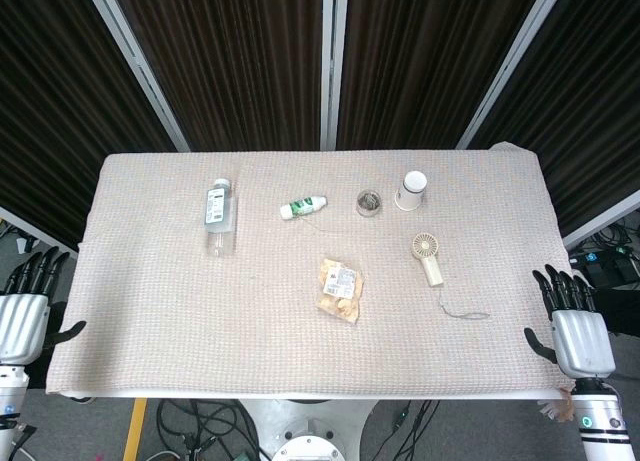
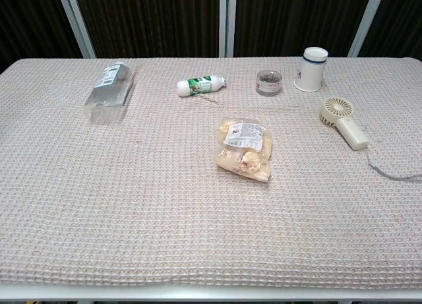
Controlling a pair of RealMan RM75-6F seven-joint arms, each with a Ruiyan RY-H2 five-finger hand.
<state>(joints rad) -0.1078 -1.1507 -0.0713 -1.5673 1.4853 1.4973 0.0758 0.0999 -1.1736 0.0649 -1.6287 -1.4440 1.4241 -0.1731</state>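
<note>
Clear snack bag (image 2: 244, 150) holds pale pieces; only my head view shows left robot hand (image 1: 22, 306) and right robot hand (image 1: 574, 326), both released, beside the desk (image 1: 150, 311).

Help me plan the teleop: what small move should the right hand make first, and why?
Probably bring the right hand inward over the table edge toward the fan. Both hands hang open beside the table, holding nothing; the left hand is far from everything, while the fan is the nearest thing to the right hand.

silver-backed left hand (image 1: 22, 316) and right hand (image 1: 573, 326), black fingers, white wrists
</note>
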